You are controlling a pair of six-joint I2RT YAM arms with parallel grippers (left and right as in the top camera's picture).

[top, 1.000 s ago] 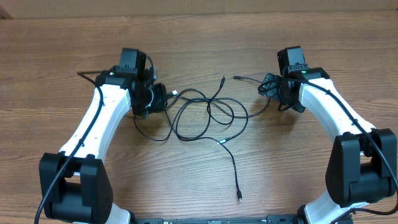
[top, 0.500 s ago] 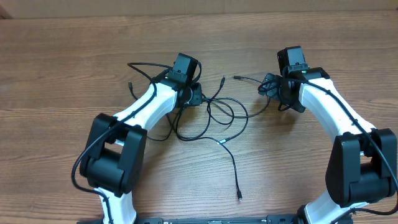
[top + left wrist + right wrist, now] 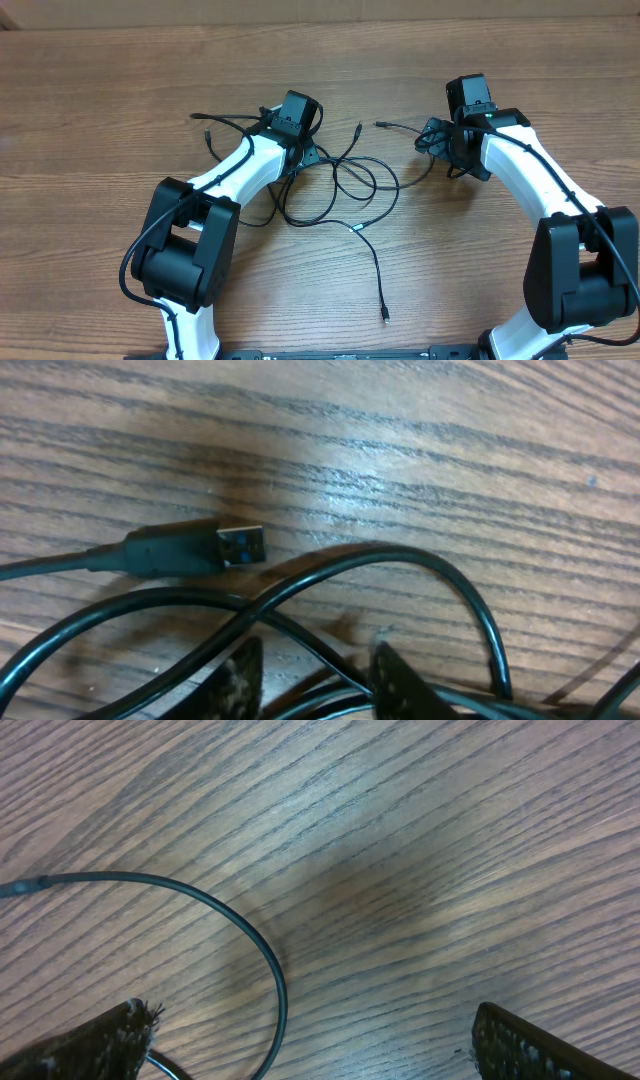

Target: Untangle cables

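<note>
1. Wood-grain table (image 3: 100,80) under everything; brown, matt, evenly lit.
2. Thin black cables (image 3: 335,185) at table centre, between the two arms: several overlapping loops, crossing one another at a number of spots, not yet separated.
3. One strand leading out of the loops toward the near edge, ending in a small plug (image 3: 386,316) well apart from the rest.
4. Further loose ends on the far side: one tip (image 3: 358,128) just above the loops, another just left of the right arm's head, a third off to the far left behind the left arm (image 3: 240,170).
5. Left arm reaching in over the left edge of the tangle.
6. Left gripper (image 3: 315,672): released, jaws parted. Cords running across the gap and lying on the wood; gap far wider than any cord, nothing pinched.
7. USB plug (image 3: 215,548) just beyond the left gripper: black body, silvery shell, blue insert, lying flat on the table, just beside the looped cords.
8. Right arm (image 3: 530,170) at the right end of the tangle, head close to a thin strand.
9. Right gripper (image 3: 310,1042): released, jaws spread wide, fingers (image 3: 90,1045) at the lower corners of the wrist view. Bare wood between them, plus one arc of cord (image 3: 250,930) near one finger; contact cannot be judged.
</note>
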